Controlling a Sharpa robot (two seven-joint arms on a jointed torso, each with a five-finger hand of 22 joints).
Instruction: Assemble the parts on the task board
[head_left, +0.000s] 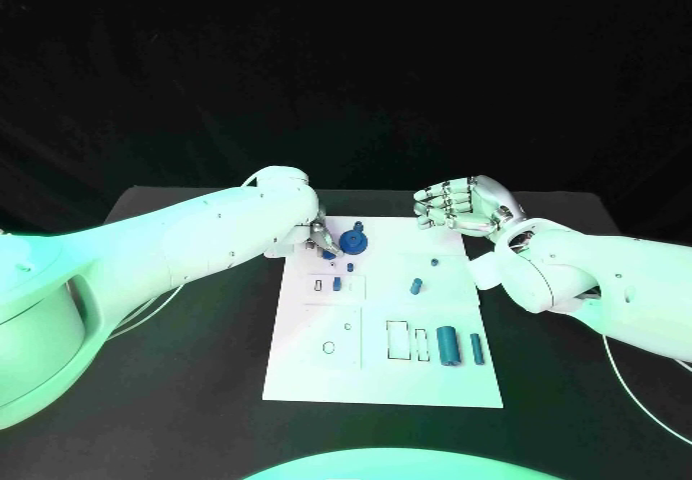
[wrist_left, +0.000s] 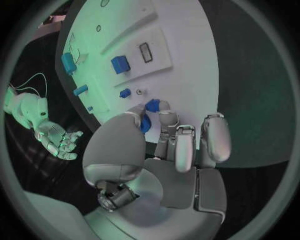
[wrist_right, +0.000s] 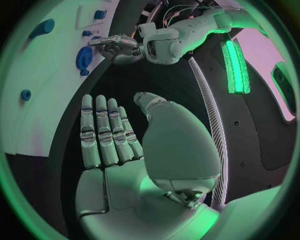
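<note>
On the near end of the white board (head_left: 382, 385) lie two blue cylinders (head_left: 449, 346), small, stiff and probably light and slick; pinch them across the middle. Farther up lies a blue peg (head_left: 415, 286). At the far end the left hand (head_left: 315, 236) pinches a round blue part (head_left: 353, 241). The right hand (head_left: 462, 205) hovers beyond the board's far right corner, fingers apart, empty.

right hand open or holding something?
Open. The right hand shows a bare palm with fingers straight, hovering off the task board's far right corner.
</note>
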